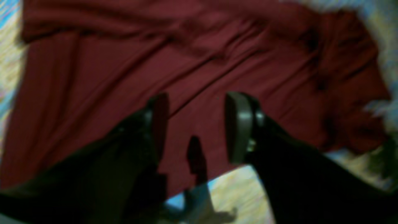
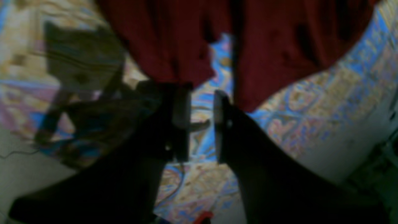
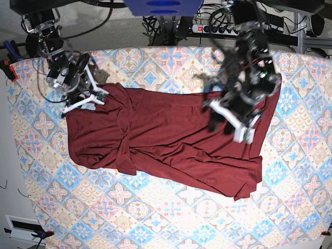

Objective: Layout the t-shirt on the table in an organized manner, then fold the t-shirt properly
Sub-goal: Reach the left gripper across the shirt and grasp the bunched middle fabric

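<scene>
T-shirt (image 3: 166, 140) lay spread but wrinkled across middle of table (image 3: 171, 223), long axis left-right. Left gripper (image 1: 196, 124) hovered above fabric, jaws apart, nothing between. Right gripper (image 2: 202, 121) sat at shirt's edge, jaws slightly parted over bare table pattern, holding nothing.

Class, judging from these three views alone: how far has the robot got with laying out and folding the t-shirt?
Done: the t-shirt is spread lengthwise across the table, though wrinkled, one end bunched. In hand: nothing; the left hand hovers open over the cloth, and the right hand is open beside its edge, both empty. Left: smoothing the bunched end, then every fold.
</scene>
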`<state>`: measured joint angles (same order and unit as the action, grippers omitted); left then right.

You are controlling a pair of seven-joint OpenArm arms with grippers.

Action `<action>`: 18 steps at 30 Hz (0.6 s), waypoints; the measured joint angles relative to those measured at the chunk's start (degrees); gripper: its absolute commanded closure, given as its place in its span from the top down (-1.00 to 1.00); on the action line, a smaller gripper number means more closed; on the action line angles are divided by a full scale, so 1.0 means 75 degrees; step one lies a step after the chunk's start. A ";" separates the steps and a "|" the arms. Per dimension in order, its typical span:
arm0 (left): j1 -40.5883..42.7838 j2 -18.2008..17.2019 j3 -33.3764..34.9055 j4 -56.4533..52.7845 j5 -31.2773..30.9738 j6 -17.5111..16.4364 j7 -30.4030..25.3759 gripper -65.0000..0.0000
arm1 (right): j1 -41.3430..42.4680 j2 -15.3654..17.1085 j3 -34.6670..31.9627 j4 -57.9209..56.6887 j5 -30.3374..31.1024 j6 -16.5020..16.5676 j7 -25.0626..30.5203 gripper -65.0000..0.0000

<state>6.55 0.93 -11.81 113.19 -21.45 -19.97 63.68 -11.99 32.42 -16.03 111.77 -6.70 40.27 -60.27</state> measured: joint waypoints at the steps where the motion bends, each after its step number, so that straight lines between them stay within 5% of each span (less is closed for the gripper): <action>1: -0.0140 0.0204 0.0099 -0.0003 0.0012 -0.0006 0.0128 0.20 | -0.0003 0.0000 0.0003 0.0000 -0.0012 0.0000 0.0000 -0.56; 6: -0.1029 0.1070 0.0734 -0.0994 0.0015 -0.0003 0.0149 0.38 | -0.0047 -0.0108 0.0300 0.0000 0.0099 0.0032 0.0067 -0.56; 10: -0.1536 0.1049 0.1236 -0.2317 0.0055 0.0017 -0.0006 0.38 | -0.0009 -0.0641 0.1486 0.0009 0.0012 0.0000 0.0047 -0.56; 18: -0.2282 0.1017 0.2008 -0.5074 0.0099 0.0038 -0.1355 0.39 | -0.0032 -0.0749 0.2457 0.0006 0.0009 0.0006 0.0026 -0.56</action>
<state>-10.57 8.56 3.25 75.13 -20.71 -19.68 53.52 -12.23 26.81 2.39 111.81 -6.63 40.32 -60.07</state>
